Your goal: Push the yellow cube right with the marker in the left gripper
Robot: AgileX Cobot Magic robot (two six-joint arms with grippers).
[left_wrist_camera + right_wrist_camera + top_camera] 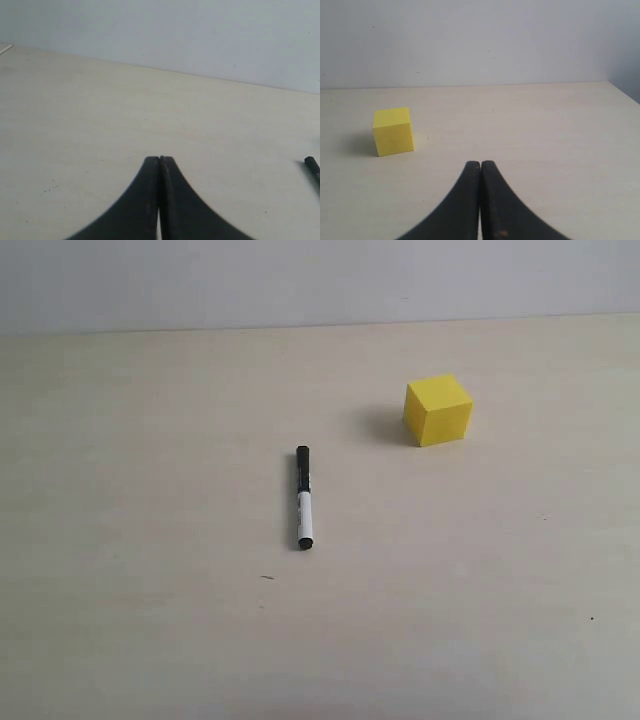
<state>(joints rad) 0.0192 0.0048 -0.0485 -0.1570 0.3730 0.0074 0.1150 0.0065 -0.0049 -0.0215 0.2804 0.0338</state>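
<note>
Closest in, seen from the left wrist, the left claw (159,159) is closed: its two black fingers press flat against each other along their whole length and grip nothing. It hangs over bare pale worktop (75,125), and only the black end of the marker (313,167) shows at the very edge of that view, lying on the surface well apart from the fingertips. The right claw (480,163) is closed in the same way, finger against finger and empty, with the yellow cube (394,131) sitting on the worktop some way beyond it and off to one side.

From the exterior view, a tiny dark speck (267,578) marks the wood-toned worktop (150,640) in the lower middle of the frame. Just above it, near the centre, the marker (303,497) lies flat, running almost straight up and down the frame, its white barrel half with the black tip toward the bottom and its black cap half toward the top. The yellow cube (438,410) stands in the upper right, well apart from the marker, one corner turned toward the camera and a soft shadow on its left. Behind it, a plain pale wall (300,280) fills the top of the frame.
</note>
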